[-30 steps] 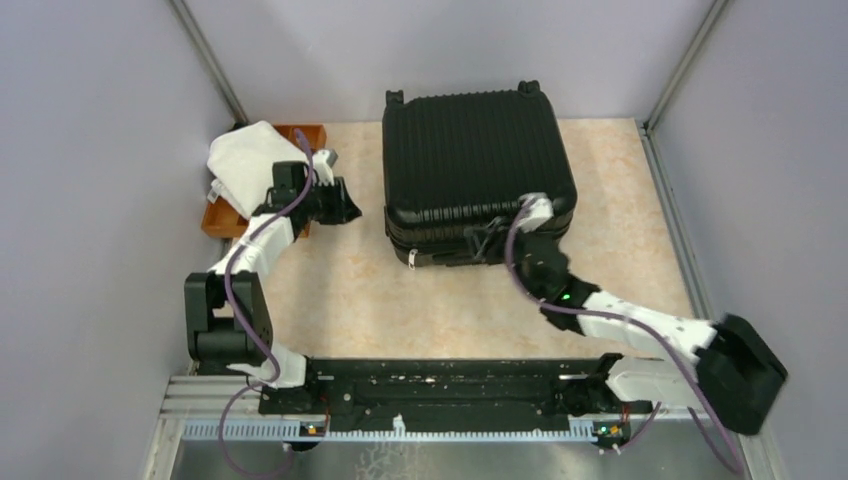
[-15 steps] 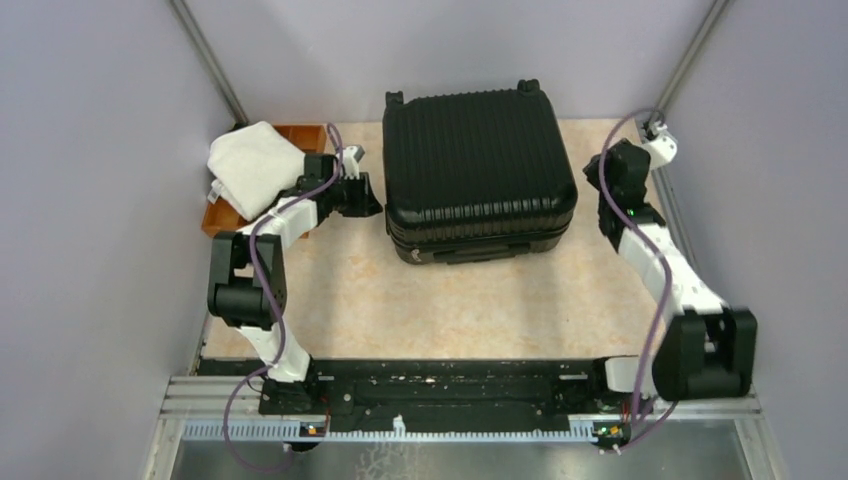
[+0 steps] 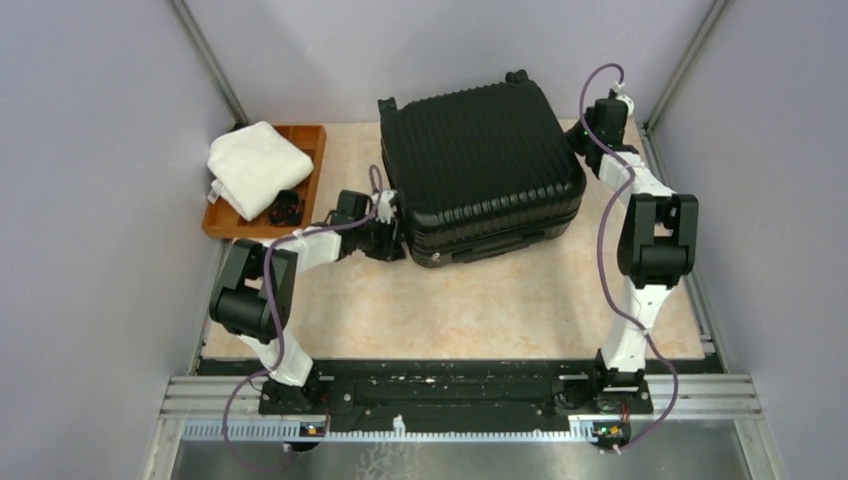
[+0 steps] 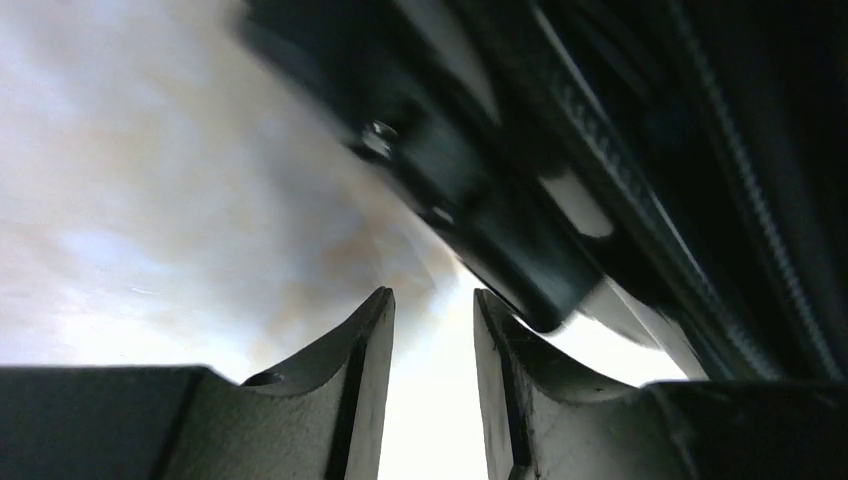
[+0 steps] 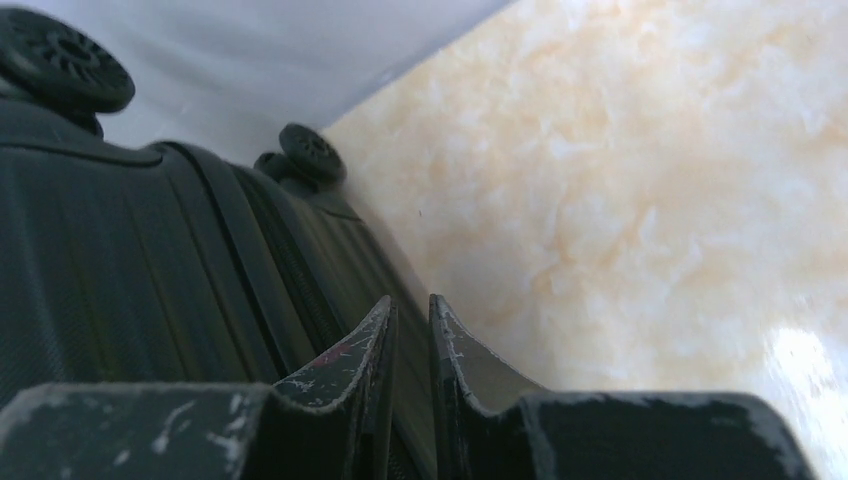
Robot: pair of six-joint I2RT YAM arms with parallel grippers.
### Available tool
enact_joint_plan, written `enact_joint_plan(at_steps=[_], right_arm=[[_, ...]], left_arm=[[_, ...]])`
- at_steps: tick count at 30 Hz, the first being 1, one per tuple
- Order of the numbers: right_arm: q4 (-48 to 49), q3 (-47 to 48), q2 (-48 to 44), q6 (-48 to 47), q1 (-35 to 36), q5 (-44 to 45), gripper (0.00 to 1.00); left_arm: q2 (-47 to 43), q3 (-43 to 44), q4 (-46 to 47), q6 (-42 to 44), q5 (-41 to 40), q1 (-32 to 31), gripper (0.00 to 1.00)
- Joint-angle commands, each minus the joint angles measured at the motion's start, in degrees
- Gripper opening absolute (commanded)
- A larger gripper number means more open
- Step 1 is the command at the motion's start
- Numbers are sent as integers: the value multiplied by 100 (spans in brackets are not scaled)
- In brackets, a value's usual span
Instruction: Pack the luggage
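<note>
two arms are at opposite corners of the luggage [image 3: 480, 160], which lies shut and flat on the worktop [image 3: 450, 300] towards its far side.

left end effector [image 3: 388, 232]: low on the worktop, with the near left corner of the luggage directly ahead of it. in the wrist view its fingers [image 4: 365, 350] stand apart with nothing between them, and the seam edge of the case crosses just beyond the tips. contact cannot be confirmed. bare worktop lies behind and to the near side of it. the wooden tray [image 3: 310, 140], holding a folded white towel [image 3: 255, 165], sits well off to its left.

right end effector [image 3: 578, 140]: at the far right corner of the luggage. its fingers [image 5: 370, 345] are nearly together, with a thin slit left and nothing in it. the side of the case runs just to the left of them, and two caster wheels [image 5: 312, 152] lie further ahead. to its right is a narrow strip of bare worktop, then the wall.

change from half a second earlier: the left end effector has left the tray side and dropped to the case corner. the right one has moved to the far corner. the luggage now sits slightly turned, with its right end further away.
</note>
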Motion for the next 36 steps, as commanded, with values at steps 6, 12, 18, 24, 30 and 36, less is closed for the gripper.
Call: enact_joint_plan(at_steps=[6,12,18,24,30,36], right_arm=[[255,1517,967,-394,1370,-2143,18],[-34,1442,570,-602,1248,-818,38],[229,3,-870,-474,536,525,70],[-47,-1722,-2512,-293,155,1374,98],[-366,-3050,-3740,-57,-336,1177,98],[-555,-4395,-4754,104,-342,558,55]], left_arm=[[-1037,-66,-994,1989,1451,-1198,44],[-1673,-217,-2411,3204,1121,-1162,63],[-2074,-87,-4139,4911,625,-1107,78],[-2323,475,-4295,5230,-329,-685,80],[-2229,1280,-3049,4446,-71,992,81],[-1045,2187,-1694,2729,-452,1802,77]])
